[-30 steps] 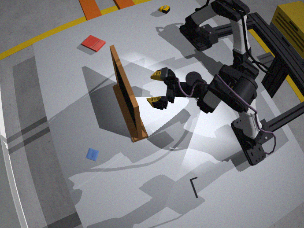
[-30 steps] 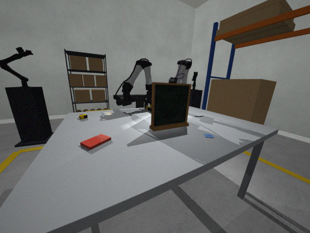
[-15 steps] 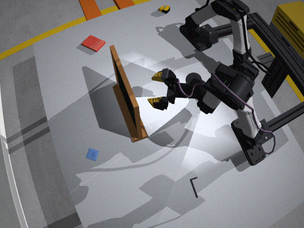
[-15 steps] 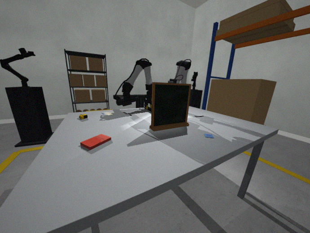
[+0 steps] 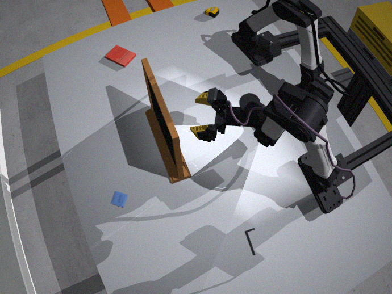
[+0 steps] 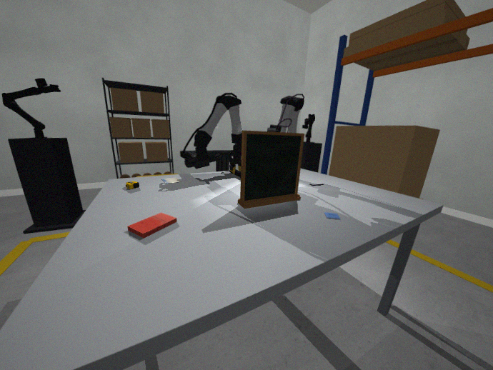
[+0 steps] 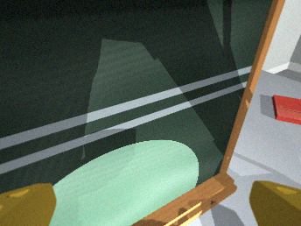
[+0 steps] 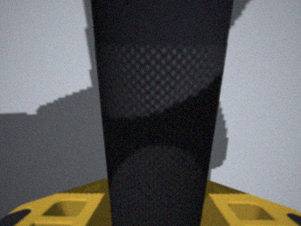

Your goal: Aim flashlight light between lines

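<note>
The board stands upright on the table. In the left wrist view its upper line and lower line run slantwise across the dark face. The bright light patch lies wholly below the lower line, its top a clear distance under it. My left gripper is open and empty, in front of the board's face. My right gripper is shut on the black flashlight. In the top view the left arm hides the flashlight and the right fingers.
A red box and a blue pad lie behind the board. A hex key and a yellow tape measure lie farther off. The two arms are close together.
</note>
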You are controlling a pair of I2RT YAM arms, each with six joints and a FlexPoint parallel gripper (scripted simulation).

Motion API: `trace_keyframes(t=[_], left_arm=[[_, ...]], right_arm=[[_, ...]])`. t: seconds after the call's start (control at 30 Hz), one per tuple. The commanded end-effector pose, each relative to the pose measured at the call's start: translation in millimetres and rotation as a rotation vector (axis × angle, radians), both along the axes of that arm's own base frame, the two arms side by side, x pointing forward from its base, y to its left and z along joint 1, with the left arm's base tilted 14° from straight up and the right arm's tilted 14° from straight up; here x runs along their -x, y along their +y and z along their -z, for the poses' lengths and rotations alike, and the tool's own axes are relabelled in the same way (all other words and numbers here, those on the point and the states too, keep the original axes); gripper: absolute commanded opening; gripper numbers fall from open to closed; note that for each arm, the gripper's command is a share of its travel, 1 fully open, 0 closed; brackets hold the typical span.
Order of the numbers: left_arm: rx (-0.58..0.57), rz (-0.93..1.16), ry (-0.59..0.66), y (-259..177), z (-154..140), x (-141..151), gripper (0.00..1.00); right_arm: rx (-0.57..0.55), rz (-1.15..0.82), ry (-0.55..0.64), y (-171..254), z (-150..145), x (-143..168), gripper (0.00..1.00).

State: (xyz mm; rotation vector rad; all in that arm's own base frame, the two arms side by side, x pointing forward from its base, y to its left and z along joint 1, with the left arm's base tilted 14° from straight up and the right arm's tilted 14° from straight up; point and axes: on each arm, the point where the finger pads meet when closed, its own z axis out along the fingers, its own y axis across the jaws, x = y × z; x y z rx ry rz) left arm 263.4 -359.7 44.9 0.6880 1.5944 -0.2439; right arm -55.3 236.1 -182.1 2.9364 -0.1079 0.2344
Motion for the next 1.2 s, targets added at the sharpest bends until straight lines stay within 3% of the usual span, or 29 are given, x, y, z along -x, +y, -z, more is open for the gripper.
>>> trace_keyframes(t=[0.0, 0.9, 0.93, 1.17], left_arm=[[-0.006, -0.026, 0.007, 8, -1, -5, 1.00], [0.038, -0.011, -0.013, -5, -16, -5, 1.00], [-0.013, 0.040, 0.030, -15, 11, 9, 1.00], [-0.055, 0.045, 0.165, -24, 44, 13, 1.00]], right_arm=[[0.000, 0.016, -0.012, -1, 5, -5, 0.30], [0.000, 0.016, -0.012, -1, 5, -5, 0.30], [0.000, 0.016, -0.012, -1, 5, -5, 0.30], [0.000, 0.016, -0.012, -1, 5, -5, 0.30]])
